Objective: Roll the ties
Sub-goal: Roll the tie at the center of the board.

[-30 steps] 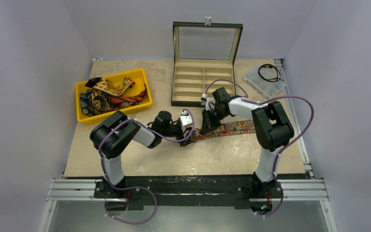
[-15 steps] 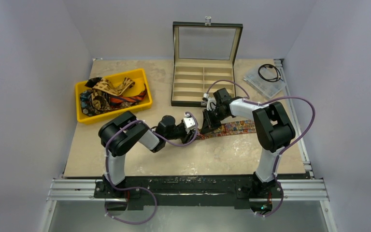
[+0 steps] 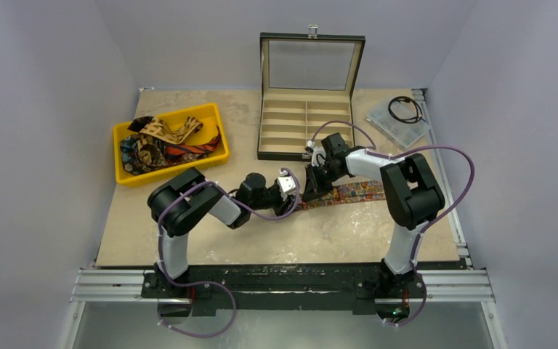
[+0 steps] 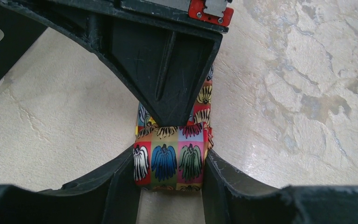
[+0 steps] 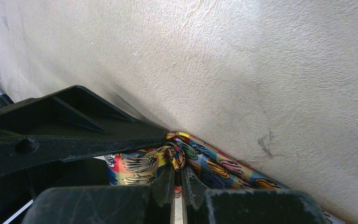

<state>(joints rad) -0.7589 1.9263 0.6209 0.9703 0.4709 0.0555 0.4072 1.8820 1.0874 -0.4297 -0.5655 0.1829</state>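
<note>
Floral tie (image 4: 164,161) looks soft, slippery; left gripper (image 4: 170,173) clamps the roll's edges, right gripper (image 5: 178,181) pinches its folded centre.

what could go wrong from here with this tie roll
The floral tie roll sits in the left gripper while the right gripper pinches fabric beside it; it may spring loose if either lets go. The grippers are nearly touching, so a turn could knock them together. The flat tail could wind on skewed.
</note>
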